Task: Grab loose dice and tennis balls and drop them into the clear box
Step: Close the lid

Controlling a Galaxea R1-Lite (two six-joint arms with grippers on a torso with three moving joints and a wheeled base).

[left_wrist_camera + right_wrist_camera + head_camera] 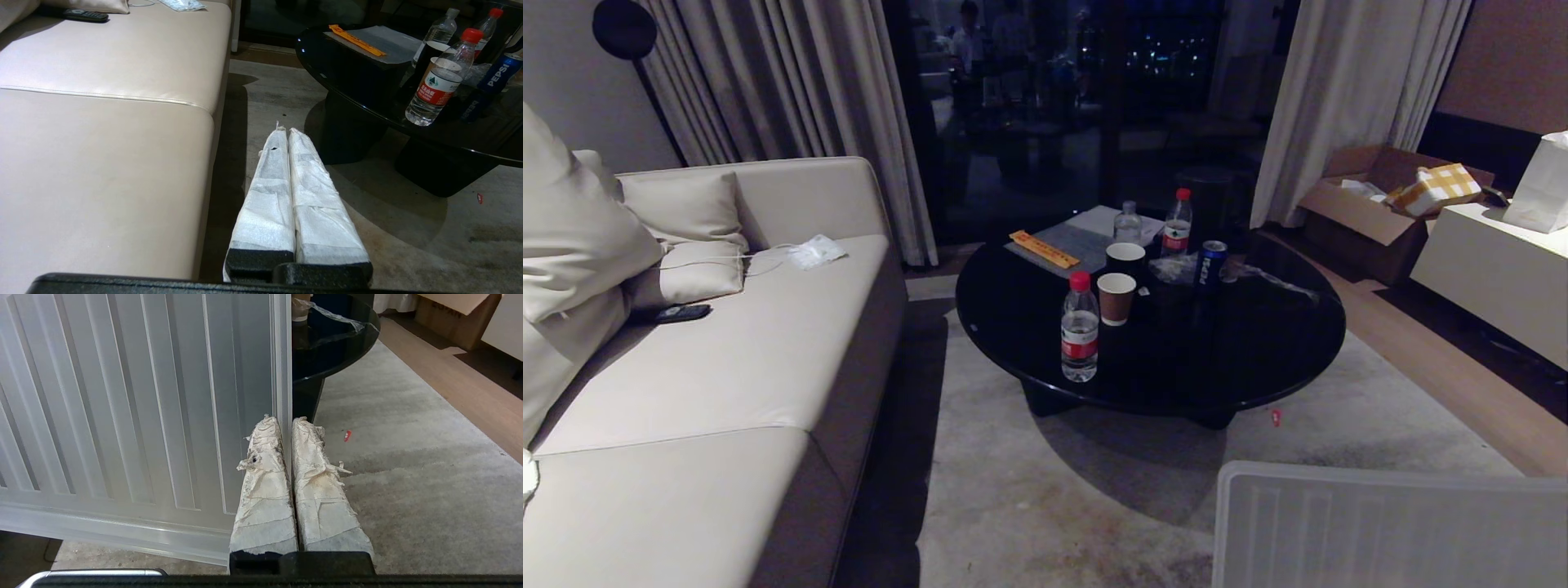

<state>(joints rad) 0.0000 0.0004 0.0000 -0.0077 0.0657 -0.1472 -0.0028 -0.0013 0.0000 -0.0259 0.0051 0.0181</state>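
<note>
No dice or tennis balls show in any view. My left gripper hangs low over the carpet between the sofa and the round table. Its white-wrapped fingers are pressed together with nothing between them. My right gripper is shut and empty too, its worn wrapped fingers lying along the edge of the ribbed clear box. Neither gripper appears in the head view.
A beige sofa with a remote stands left. The black round table carries water bottles, paper cups and a Pepsi can. The ribbed box lies near right. A small red scrap lies on the carpet.
</note>
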